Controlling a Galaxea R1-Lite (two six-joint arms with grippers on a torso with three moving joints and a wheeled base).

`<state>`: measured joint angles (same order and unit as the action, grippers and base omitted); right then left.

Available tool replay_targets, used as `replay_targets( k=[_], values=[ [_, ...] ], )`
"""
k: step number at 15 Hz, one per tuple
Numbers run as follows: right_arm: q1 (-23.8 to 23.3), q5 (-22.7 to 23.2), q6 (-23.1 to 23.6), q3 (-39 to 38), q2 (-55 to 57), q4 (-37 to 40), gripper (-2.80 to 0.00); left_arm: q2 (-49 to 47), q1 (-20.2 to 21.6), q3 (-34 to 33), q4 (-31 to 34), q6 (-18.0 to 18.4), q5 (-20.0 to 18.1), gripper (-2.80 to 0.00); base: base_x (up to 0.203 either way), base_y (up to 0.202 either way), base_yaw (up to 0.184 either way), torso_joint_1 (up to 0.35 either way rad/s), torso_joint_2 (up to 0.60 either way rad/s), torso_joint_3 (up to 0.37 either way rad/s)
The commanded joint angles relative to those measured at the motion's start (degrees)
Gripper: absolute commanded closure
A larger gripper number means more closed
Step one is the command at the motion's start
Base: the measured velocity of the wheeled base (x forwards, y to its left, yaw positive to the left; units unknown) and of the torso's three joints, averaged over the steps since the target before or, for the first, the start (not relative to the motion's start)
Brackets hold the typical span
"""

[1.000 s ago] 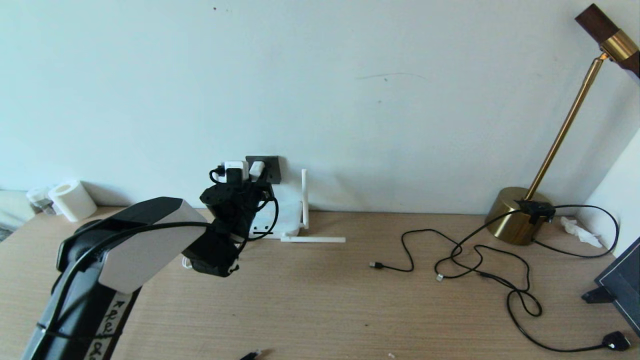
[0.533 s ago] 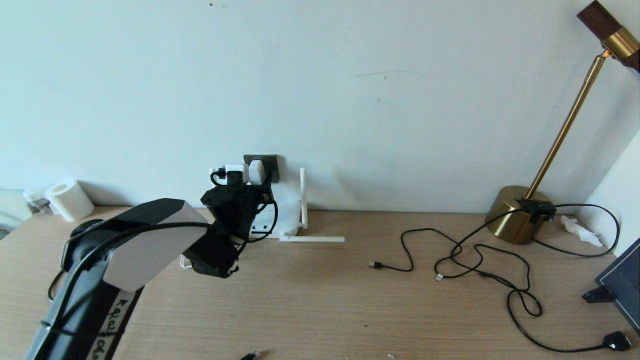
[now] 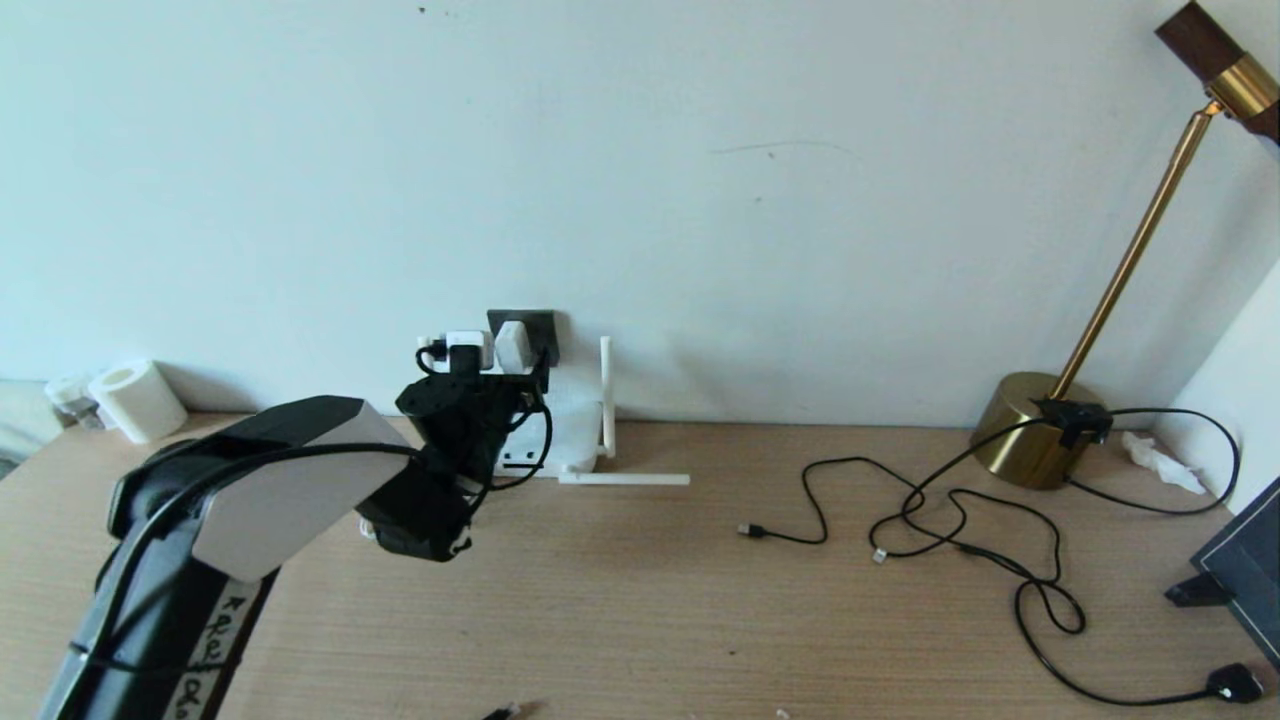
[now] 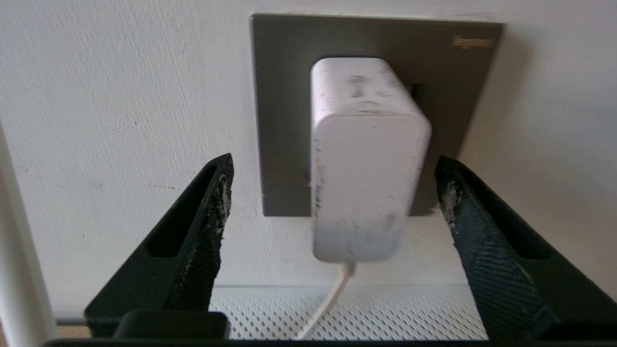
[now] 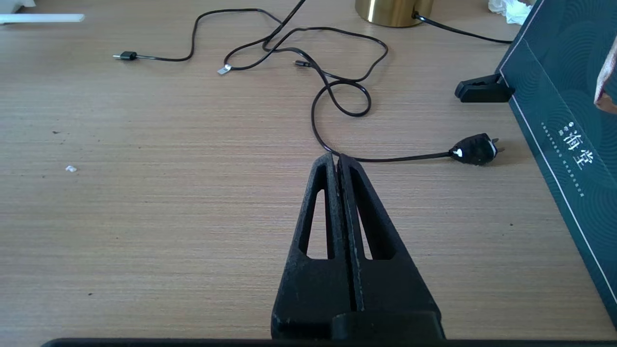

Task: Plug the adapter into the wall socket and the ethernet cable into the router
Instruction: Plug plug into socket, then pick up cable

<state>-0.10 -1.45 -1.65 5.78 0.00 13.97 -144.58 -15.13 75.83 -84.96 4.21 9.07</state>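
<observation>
The white adapter (image 4: 368, 159) sits pushed into the dark grey wall socket (image 4: 284, 96), its thin white cord hanging down. My left gripper (image 4: 333, 163) stands open around it, and both fingers are clear of its sides. In the head view the adapter (image 3: 512, 345) and the wall socket (image 3: 540, 325) show just past the left gripper (image 3: 490, 365). The white router (image 3: 570, 430) lies under the socket with one antenna upright and one flat. Only a small black connector (image 3: 503, 711) of the ethernet cable shows at the table's front edge. My right gripper (image 5: 336, 156) hangs shut and empty over the table.
Thin black cables (image 3: 960, 520) loop across the right half of the table and end in a black plug (image 5: 475, 149). A brass lamp (image 3: 1030, 430) stands at the back right, and a dark box (image 5: 554, 120) at the right edge. A paper roll (image 3: 140, 400) stands at the back left.
The adapter went from tilted to square against the socket. My left arm has since drawn slightly back and to the left. The right arm has not moved.
</observation>
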Motion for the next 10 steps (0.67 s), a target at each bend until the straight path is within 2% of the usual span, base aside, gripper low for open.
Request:
replay_targets(
  k=[1, 3, 8, 9, 10],
  values=[
    [0.01, 0.03, -0.02, -0.05, 0.0, 0.09, 0.0, 5.73, -0.31, -5.27, -0.82, -0.04, -0.28, -2.8, 0.0, 0.0, 0.0, 0.0, 0.0, 0.0],
    [0.01, 0.04, -0.02, 0.02, 0.0, 0.09, 0.0, 11.57, -0.96, -12.33, -0.88, -0.01, -1.61, -2.8, 0.0, 0.0, 0.0, 0.0, 0.0, 0.0],
    [0.01, 0.04, -0.02, 0.02, 0.0, 0.09, 0.0, 30.52, -2.5, -35.58, -1.12, 1.6, -5.93, -2.8, 0.0, 0.0, 0.0, 0.0, 0.0, 0.0],
    [0.01, -0.03, -0.02, 0.02, 0.0, 0.09, 0.0, 34.87, -2.61, -40.91, -1.11, 2.36, -7.19, 0.0, 0.0, 0.0, 0.0, 0.0, 0.0, 0.0],
    [0.01, -0.04, -0.03, 0.02, 0.0, 0.08, 0.0, 39.31, -2.68, -45.42, -0.99, 3.37, -8.85, 0.0, 0.0, 0.0, 0.0, 0.0, 0.0, 0.0]
  ],
)
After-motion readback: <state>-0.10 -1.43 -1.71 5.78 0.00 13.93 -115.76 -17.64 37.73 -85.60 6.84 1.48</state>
